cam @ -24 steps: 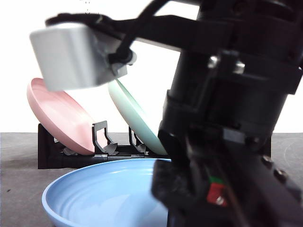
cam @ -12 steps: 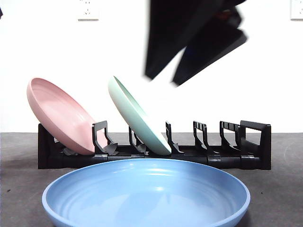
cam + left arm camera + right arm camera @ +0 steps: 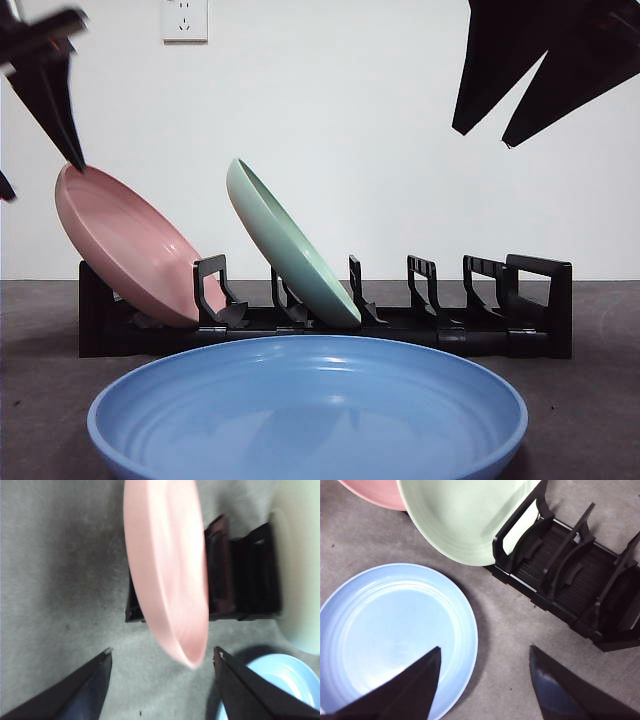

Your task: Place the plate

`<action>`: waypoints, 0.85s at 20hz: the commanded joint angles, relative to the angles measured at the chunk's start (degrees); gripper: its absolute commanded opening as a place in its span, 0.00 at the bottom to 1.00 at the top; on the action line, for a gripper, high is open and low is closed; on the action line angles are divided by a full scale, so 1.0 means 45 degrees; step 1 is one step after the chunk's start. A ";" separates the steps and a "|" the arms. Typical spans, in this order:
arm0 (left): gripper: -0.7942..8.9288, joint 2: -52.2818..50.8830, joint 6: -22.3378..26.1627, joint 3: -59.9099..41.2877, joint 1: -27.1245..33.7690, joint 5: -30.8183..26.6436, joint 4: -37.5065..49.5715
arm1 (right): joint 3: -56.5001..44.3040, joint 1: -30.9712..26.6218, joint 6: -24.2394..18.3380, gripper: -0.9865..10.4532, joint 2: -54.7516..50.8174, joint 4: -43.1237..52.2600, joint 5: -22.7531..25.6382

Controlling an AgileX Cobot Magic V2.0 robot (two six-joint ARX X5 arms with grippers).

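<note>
A blue plate (image 3: 310, 410) lies flat on the table in front of a black dish rack (image 3: 460, 325). A pink plate (image 3: 130, 250) leans in the rack's left end slot. A green plate (image 3: 290, 250) leans two slots to its right. My left gripper (image 3: 42, 178) is open at the top left, just above the pink plate's rim. In the left wrist view the pink plate (image 3: 165, 570) lies between the open jaws of the left gripper (image 3: 162, 652), untouched. My right gripper (image 3: 481, 138) hangs open and empty high on the right. The right wrist view shows the right gripper (image 3: 485, 649) beside the blue plate (image 3: 395, 630).
Several rack slots (image 3: 570, 575) to the right of the green plate (image 3: 465, 515) hold nothing. The table (image 3: 580, 400) is dark grey. A white wall with a socket (image 3: 185, 18) stands behind the rack.
The right arm, which filled the front view a second ago, has risen and moved off to the upper right. The left gripper has come into view at the top left.
</note>
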 commanded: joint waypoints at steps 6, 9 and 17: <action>0.40 0.2453 0.0437 0.2390 -0.0049 -0.0311 0.0418 | 0.0126 0.0068 0.0170 0.33 0.0097 0.0019 0.0005; 0.40 0.2696 0.0636 0.3138 -0.0053 -0.0529 -0.0126 | 0.0126 0.0068 0.0175 0.33 0.0097 -0.0078 0.0010; 0.38 0.2691 0.1054 0.3424 -0.0053 -0.1263 -0.1321 | 0.0126 0.0068 0.0180 0.33 0.0097 -0.0063 0.0005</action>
